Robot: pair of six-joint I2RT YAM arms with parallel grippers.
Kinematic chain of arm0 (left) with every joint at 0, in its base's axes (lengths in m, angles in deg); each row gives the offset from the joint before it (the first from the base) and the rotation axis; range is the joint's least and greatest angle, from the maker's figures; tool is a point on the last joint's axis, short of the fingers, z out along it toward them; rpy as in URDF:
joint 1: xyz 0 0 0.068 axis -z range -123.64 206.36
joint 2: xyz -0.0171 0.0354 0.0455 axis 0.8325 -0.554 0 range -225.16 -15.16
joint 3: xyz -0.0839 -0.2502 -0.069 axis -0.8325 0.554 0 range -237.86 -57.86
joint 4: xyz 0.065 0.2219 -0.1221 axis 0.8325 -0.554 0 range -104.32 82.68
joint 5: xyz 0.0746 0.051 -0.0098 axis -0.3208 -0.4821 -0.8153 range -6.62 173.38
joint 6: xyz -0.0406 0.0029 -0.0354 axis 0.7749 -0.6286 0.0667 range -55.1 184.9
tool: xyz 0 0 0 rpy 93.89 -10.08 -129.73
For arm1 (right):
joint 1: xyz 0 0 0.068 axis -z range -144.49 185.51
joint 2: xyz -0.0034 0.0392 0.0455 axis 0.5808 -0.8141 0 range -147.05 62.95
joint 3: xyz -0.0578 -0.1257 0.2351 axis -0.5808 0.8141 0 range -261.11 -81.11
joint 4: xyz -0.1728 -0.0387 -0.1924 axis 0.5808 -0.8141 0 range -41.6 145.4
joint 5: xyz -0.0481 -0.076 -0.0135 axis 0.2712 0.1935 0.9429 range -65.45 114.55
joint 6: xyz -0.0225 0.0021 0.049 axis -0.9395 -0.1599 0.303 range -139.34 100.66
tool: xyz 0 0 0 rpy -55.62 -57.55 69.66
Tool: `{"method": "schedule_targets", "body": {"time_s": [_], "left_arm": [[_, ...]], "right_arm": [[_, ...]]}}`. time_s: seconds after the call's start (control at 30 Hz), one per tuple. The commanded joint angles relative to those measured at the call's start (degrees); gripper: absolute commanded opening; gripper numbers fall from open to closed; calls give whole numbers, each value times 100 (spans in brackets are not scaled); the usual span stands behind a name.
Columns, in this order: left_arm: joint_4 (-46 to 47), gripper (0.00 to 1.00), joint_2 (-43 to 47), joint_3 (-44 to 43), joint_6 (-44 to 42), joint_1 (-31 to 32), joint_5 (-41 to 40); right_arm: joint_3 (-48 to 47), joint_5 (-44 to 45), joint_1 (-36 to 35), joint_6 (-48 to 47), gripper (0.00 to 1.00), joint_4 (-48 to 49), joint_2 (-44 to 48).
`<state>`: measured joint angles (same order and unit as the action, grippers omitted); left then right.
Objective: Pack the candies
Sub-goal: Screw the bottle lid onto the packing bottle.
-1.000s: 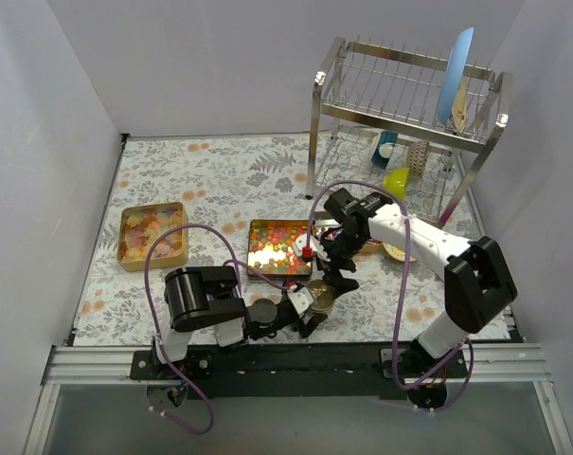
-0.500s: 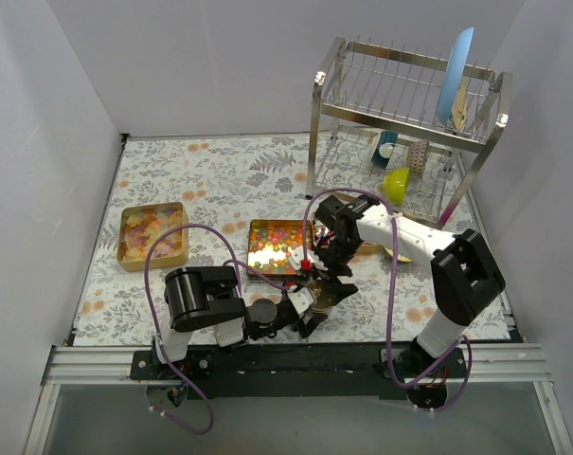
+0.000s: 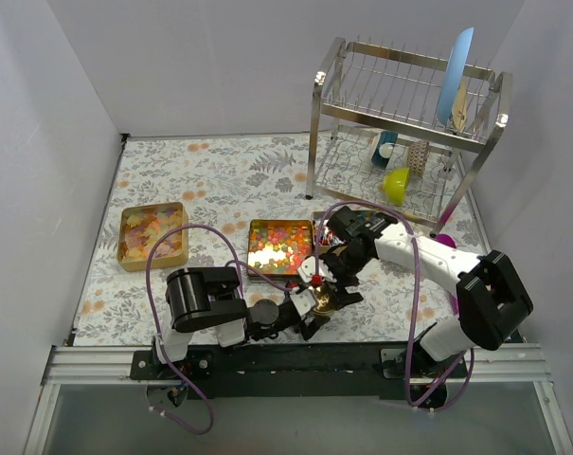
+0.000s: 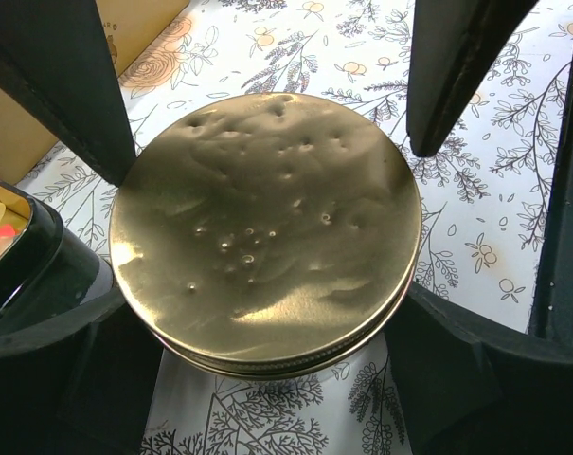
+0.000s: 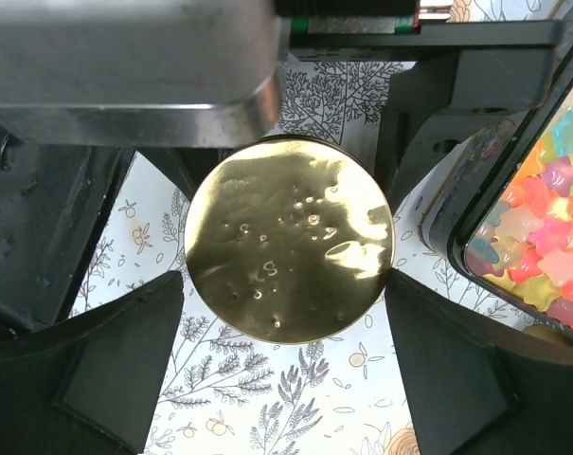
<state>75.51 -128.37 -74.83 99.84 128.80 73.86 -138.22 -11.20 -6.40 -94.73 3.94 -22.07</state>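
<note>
The candies fill two tins: a multicoloured lot in the middle tin (image 3: 278, 245) and an orange-yellow lot in the left tin (image 3: 152, 232). Pastel star candies (image 5: 551, 227) show at the right edge of the right wrist view. A jar with a flat round gold lid (image 3: 322, 299) stands near the front edge. My left gripper (image 3: 308, 311) is shut on the jar below the lid (image 4: 267, 190). My right gripper (image 3: 330, 282) hangs over the jar, and its fingers (image 5: 125, 360) are wide open around the gold lid (image 5: 288, 237).
A steel dish rack (image 3: 409, 123) stands at the back right with a blue plate (image 3: 454, 76) and a yellow bowl (image 3: 396, 180). A purple object (image 3: 445, 241) lies to the right of the right arm. White walls close in the left and right sides.
My right gripper has moved toward the near edge and down over the gold lid, and its arm has swung right. The left gripper and jar have stayed put.
</note>
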Motion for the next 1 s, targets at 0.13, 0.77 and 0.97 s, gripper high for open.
{"method": "schedule_targets", "body": {"time_s": [0.13,0.77,0.97], "left_arm": [[-197,0,-474,308,-207,-117,-490],[-371,53,-256,335,-391,-117,-70],[-1679,98,693,396,197,-108,310]], "right_arm": [[454,-126,-221,1183,90,4,353],[807,1192,-319,3242,85,1191,907],[-28,1430,-10,3101,92,761,688]]}}
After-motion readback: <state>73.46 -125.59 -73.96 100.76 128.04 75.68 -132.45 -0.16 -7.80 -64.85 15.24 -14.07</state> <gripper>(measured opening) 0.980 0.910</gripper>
